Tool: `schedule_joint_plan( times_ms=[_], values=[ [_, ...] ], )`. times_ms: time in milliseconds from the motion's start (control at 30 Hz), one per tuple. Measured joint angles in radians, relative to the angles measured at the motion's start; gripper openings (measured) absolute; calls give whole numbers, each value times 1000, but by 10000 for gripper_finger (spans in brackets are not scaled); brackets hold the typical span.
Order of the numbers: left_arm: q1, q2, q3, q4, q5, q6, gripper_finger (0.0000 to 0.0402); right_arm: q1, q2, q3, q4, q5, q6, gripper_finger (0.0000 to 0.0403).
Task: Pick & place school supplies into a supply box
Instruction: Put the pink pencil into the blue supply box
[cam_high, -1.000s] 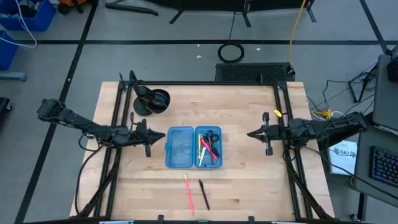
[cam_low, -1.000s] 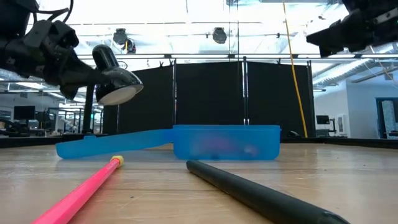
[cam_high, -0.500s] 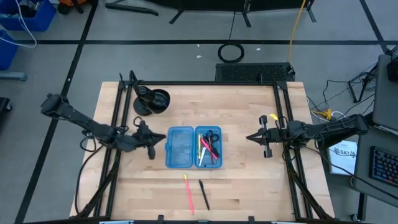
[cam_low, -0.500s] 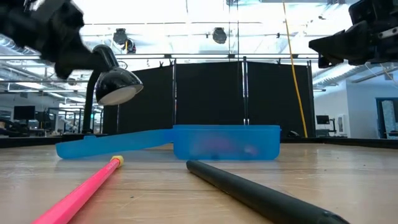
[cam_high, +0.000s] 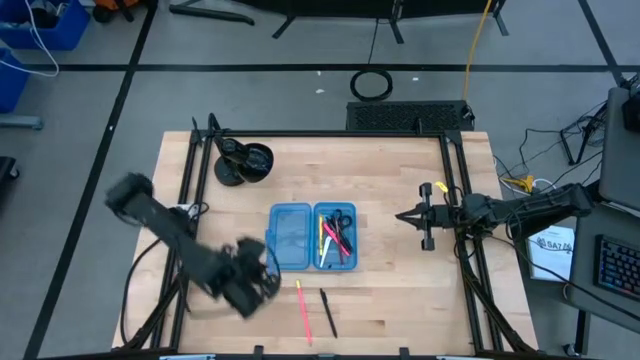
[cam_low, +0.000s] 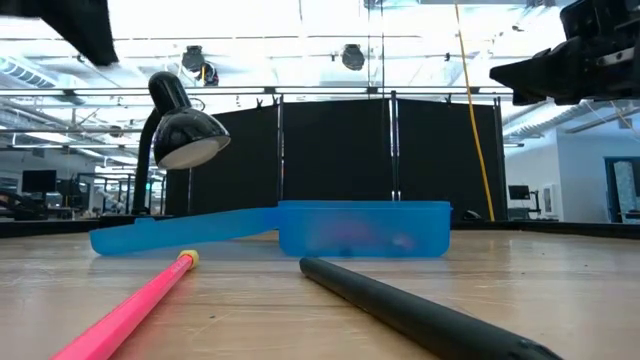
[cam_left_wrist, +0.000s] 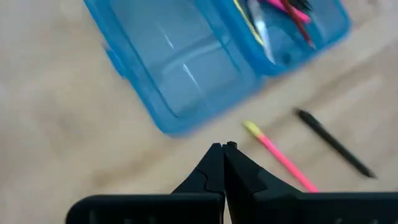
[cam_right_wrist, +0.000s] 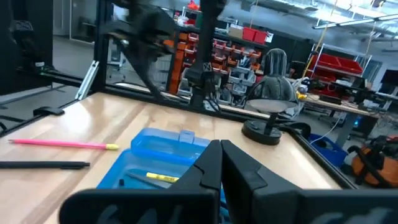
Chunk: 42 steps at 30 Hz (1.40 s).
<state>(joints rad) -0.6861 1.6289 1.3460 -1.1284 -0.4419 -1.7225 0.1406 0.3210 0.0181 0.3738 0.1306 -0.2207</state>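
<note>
Lower centre, high view: pink pen with yellow tip (cam_high: 302, 309) and black pen (cam_high: 327, 312) lie below translucent blue plastic box (cam_high: 311, 236).
Left gripper (cam_high: 262, 283): fingers together, empty, just left of the pink pen.
Right gripper (cam_high: 403, 216): fingers together, waiting right of the box.
Advice: open wide, straddle the pink pen mid-length.

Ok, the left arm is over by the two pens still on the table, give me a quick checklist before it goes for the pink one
1. Supply box open, ready to receive: ok, lid half flat beside the filled half.
2. Pink pen clear to grasp: ok, it lies apart from the black pen and the box.
3. Left claw open for the pick: not ok, its fingers are shut.
4. Left claw placed over the pink pen: not ok, it sits beside the pen's yellow end.
5. Right claw out of the way: ok, shut and on the far side of the box.
6. Room in the filled half: cannot tell.
</note>
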Motion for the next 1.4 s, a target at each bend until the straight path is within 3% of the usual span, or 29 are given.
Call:
schedule_joint_plan(
  times_ms=[200, 267, 300, 400, 467, 667, 800, 1000, 1233, 1400],
  values=[
    [-99, 309, 339, -198, -78, -420, 1, 0, 0, -1, 1, 0, 53, 0],
    [-88, 387, 399, -227, -34, -580, 1, 0, 0, -1, 1, 0, 55, 0],
    [-70, 418, 422, -209, 36, -594, 1, 0, 0, -1, 1, 0, 55, 0],
    [-1, 493, 470, -136, 239, -563, 1, 0, 0, -2, -1, 0, 55, 0],
    [40, 541, 492, -144, 295, -514, 1, 0, 0, -2, 15, 0, 54, 0],
    [124, 589, 508, -136, 261, -431, 2, -2, 0, -2, 22, 0, 27, 0],
    [155, 593, 496, -133, 250, -390, 24, -2, 0, -2, 21, 0, 25, 0],
    [170, 591, 496, -126, 208, -378, 104, -2, 0, -2, 1, 0, 26, 0],
    [188, 591, 496, -122, 245, -373, 217, -2, 0, -2, -1, -1, 51, 0],
    [194, 591, 496, -102, 248, -343, 239, -2, 0, -2, 0, -1, 51, 0]
  ],
)
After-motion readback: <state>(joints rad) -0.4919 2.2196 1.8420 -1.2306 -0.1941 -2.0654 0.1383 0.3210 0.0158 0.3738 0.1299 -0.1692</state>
